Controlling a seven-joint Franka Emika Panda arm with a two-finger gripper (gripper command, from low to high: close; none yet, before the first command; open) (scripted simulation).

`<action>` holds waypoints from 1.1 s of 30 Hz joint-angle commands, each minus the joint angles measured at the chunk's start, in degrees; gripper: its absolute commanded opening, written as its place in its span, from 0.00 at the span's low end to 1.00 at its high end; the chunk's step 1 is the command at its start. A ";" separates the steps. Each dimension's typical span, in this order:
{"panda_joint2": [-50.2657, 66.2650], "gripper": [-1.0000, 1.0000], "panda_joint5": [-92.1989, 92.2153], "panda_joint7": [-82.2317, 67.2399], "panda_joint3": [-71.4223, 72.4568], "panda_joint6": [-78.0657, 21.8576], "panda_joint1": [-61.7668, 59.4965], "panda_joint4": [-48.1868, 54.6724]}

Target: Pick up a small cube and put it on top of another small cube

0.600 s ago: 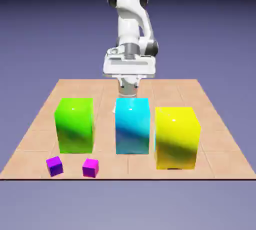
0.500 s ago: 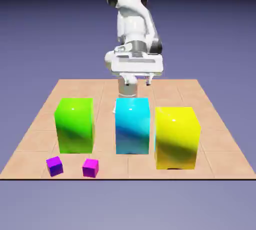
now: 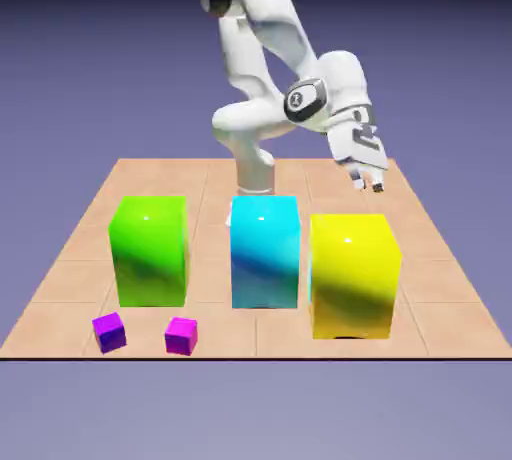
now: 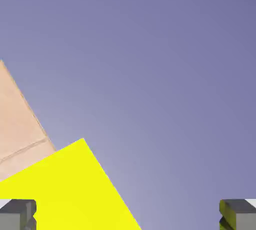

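The small cubes of the task are in plain sight in the exterior view, but not in the hand view. My gripper point(image 3: 367, 183) hangs in the air above and behind the big yellow block point(image 3: 355, 275), toward the exterior view's right, and the hand is tilted sideways. In the hand view the gripper point(image 4: 127, 216) is open. Its grey fingertips point(image 4: 17, 214) sit far apart at the bottom corners with nothing held between them. The yellow block's top point(image 4: 65, 189) fills the lower left of that view, with blue-violet backdrop beyond it.
A big green block point(image 3: 150, 250) and a big cyan block point(image 3: 265, 251) stand in a row with the yellow one. A tiny violet block point(image 3: 109, 331) and a tiny magenta-purple block point(image 3: 181, 335) lie near the tiled table's point(image 3: 420, 248) front edge.
The arm has swung from behind the cyan block toward the exterior view's right, and the hand has tilted over. Its fingers stay apart. No block has moved.
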 commanded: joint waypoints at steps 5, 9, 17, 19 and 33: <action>4.04 0.50 -12.46 -0.13 -4.82 0.15 8.85 0.70; 7.27 0.50 -22.43 -0.24 -8.67 0.28 15.93 1.26; 13.72 0.50 -42.36 -0.45 -16.37 0.52 30.08 2.38; 15.34 0.50 -47.35 -0.50 -18.30 0.58 33.62 2.66; 26.64 0.50 -82.23 -0.88 -31.78 1.02 58.39 4.62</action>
